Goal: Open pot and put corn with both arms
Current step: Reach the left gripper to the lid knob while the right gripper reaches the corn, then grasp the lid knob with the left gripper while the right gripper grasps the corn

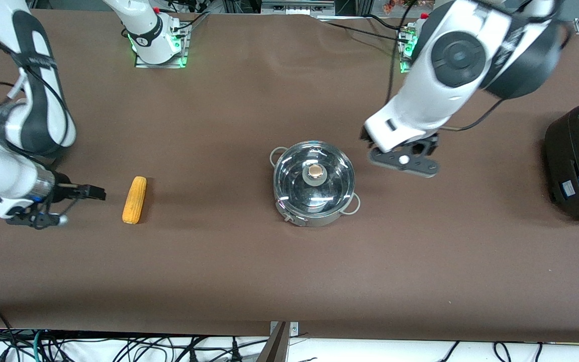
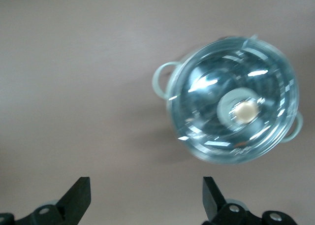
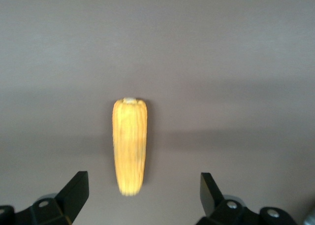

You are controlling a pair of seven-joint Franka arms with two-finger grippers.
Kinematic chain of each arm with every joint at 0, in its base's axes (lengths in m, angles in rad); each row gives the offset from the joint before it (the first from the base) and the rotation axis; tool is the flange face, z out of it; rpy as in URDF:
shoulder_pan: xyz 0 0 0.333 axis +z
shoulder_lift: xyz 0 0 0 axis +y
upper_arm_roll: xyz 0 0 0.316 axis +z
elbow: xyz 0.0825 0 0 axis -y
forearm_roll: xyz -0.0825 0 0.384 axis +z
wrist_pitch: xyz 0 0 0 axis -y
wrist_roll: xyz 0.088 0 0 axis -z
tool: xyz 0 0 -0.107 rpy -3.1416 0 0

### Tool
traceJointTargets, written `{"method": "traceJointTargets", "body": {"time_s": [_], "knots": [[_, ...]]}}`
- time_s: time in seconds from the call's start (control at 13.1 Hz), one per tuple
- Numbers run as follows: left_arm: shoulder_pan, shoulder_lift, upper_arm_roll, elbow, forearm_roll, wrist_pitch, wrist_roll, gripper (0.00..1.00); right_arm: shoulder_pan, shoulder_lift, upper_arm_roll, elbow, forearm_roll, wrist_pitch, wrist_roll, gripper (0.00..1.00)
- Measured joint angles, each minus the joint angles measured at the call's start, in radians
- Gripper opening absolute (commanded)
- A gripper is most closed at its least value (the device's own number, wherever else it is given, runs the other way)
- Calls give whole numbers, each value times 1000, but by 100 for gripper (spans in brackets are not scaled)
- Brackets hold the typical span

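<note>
Front view: lidded pot (image 1: 314, 183), corn (image 1: 134, 199) apart; left gripper (image 2: 146, 198), right gripper (image 3: 144, 195) spread, empty.

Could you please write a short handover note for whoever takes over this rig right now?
Left tool: open, empty, in the air beside the pot, toward the left arm's end of the table.
Right tool: open, empty, in the air beside the corn, toward the right arm's end of the table.
Pot: mid-table, glass lid on, knob untouched.
Corn: lying flat on the table, apart from the pot.
Done: both arms have only approached; nothing gripped.
Left: lift the lid by its knob, pick up the corn, put it in the pot.
</note>
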Motion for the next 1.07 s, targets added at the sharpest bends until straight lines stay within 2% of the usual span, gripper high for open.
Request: {"method": "traceJointTargets", "body": {"time_s": [0.15, 0.46, 0.76, 1.07], "knots": [[-37, 76, 0, 33, -35, 66, -75, 100, 21, 30, 5, -50, 0, 88, 41, 100], [-56, 156, 0, 41, -153, 178, -140, 100, 67, 35, 5, -92, 0, 146, 134, 100], [-79, 204, 0, 41, -158, 208, -137, 100, 66, 55, 4, -204, 1, 335, 137, 100], [-128, 269, -1, 41, -158, 248, -121, 100, 65, 76, 4, -221, 1, 373, 142, 100]]}}
